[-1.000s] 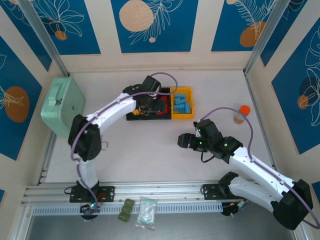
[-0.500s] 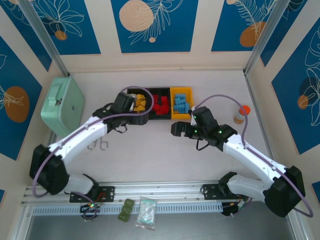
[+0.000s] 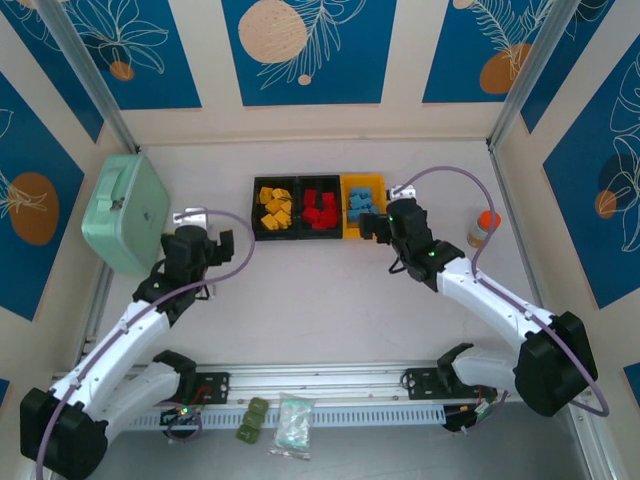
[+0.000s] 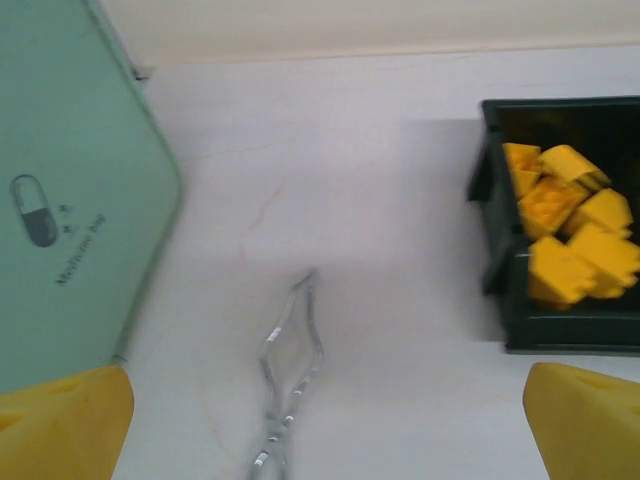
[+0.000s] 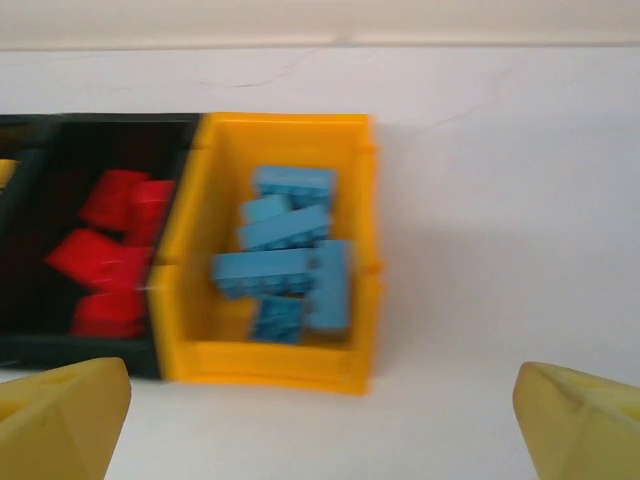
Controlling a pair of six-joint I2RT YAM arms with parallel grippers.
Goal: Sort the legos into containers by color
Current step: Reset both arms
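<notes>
- Sitting in a joined row on the table, the containers are a black bin on the left, a black bin in the middle and a yellow-orange bin on the right.
- All the bricks in view lie inside this row: the yellow legos fill the left black bin, the red legos fill the middle one, and the blue legos are piled in the yellow-orange bin.
- The left gripper is near the row, to its left and on the near side, apart from the bins. It is released, with its yellow fingertips spread wide and nothing between them.
- A pair of metal tongs lies flat on the table to the left of the row, in line with the gap between those fingertips.
- The right gripper is just beside the row's right end, in front of the yellow-orange bin. It too is released and holds nothing, its fingertips wide apart.
- A mint green case rests well to the left of the row.
- An orange-capped bottle stands upright well to the right of the row.
- Olive green blocks and a clear bag lie side by side well apart from the row, down by the arm bases.
</notes>
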